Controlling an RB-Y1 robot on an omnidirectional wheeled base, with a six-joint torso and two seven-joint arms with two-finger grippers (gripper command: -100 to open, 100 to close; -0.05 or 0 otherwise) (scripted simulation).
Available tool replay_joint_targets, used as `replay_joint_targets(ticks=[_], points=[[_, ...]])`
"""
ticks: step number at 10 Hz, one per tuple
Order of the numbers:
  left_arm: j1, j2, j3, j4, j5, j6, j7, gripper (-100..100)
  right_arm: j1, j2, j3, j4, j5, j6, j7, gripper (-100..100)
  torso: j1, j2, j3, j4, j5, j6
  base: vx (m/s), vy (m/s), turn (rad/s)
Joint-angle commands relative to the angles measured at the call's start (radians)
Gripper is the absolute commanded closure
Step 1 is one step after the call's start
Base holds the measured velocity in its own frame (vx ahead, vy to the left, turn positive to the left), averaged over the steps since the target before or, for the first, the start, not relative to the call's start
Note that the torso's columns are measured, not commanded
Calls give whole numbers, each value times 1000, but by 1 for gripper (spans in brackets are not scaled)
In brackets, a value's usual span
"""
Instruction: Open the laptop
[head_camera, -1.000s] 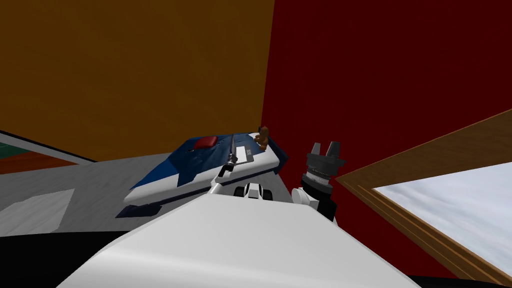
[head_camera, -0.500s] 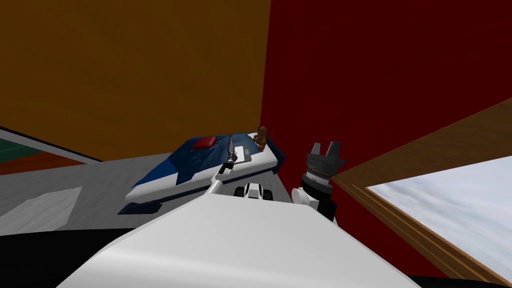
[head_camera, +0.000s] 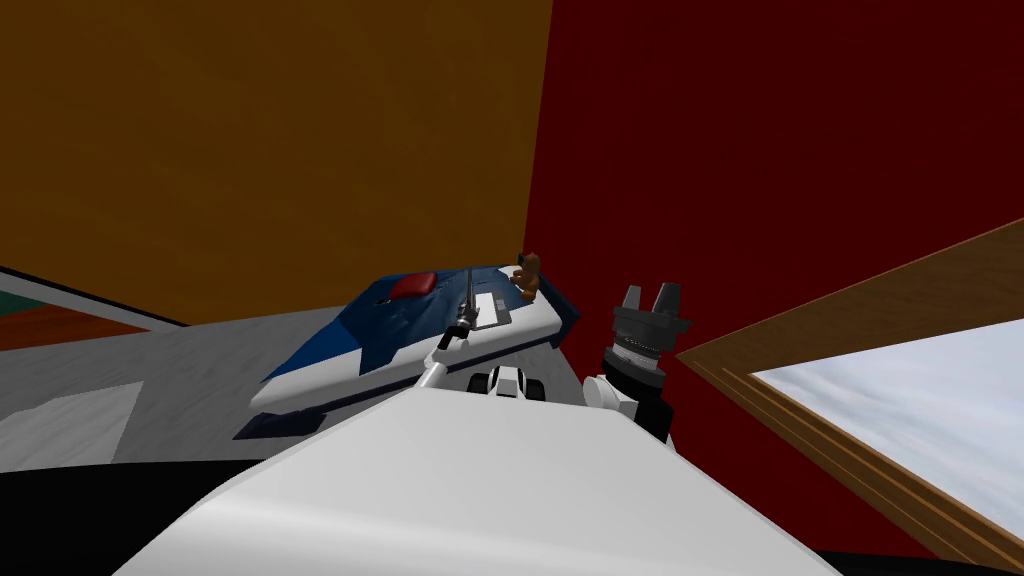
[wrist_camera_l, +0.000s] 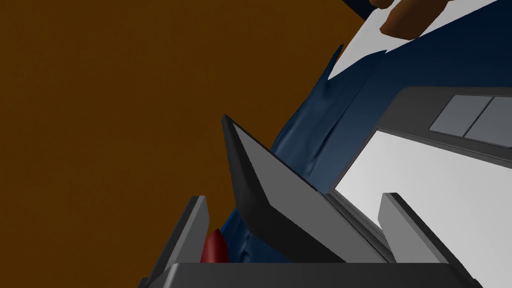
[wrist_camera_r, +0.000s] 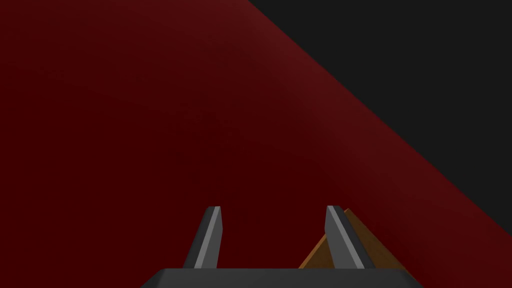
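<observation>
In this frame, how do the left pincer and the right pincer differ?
The left pincer is down at the laptop on the bed; the right pincer is raised beside the red wall. The left pincer's fingers straddle the partly raised lid without pressing it; the right pincer has nothing between its fingers. The left pincer's fingers stand wider apart than the right pincer's. Both are open.

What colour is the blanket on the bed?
Dark blue. The blanket shows best in the left wrist view.
</observation>
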Motion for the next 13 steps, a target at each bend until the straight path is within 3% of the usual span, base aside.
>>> replay_joint_targets(ticks=[1,2,3,4,5,7,9,10,12,13], points=[[3,-2,-6,-5,12,-6,16,-100,0,0,0,0,0,0,0,0,0,0,0,0,0,0,-4,71,-11],[-26,0,4,17,19,-1,23,-100,0,0,0,0,0,0,0,0,-3,-1,-1,0,-1,0,66,30,-17],[-15,-1,-1,11,16,-8,21,-100,0,0,0,0,0,0,0,0,-2,-5,-3,-1,-1,0,43,16,-8],[-17,-1,0,14,16,-8,21,100,0,0,0,0,0,0,0,0,0,-3,-2,-1,0,0,5,1,-3],[-34,12,9,35,-8,12,-10,100,0,0,0,0,0,0,0,0,1,0,0,0,0,-1,24,-109,43],[-51,26,20,56,-33,32,-41,100,0,1,1,0,0,0,0,0,-7,-5,-3,-3,-1,4,26,-181,40],[-69,40,30,77,-58,51,-72,100,0,1,1,0,0,0,0,0,1,-6,-4,-4,2,4,8,-145,2],[-86,54,40,98,-83,71,-103,100,0,1,0,0,0,0,0,0,4,-5,-3,-4,3,2,15,-202,12],[-104,68,51,118,-108,90,-134,100,0,1,1,0,0,0,0,0,0,-4,-3,-2,0,0,37,-216,32],[-95,66,49,100,-98,89,-121,100,0,1,1,0,0,0,0,0,2,-2,-1,-1,0,0,22,-85,3]])
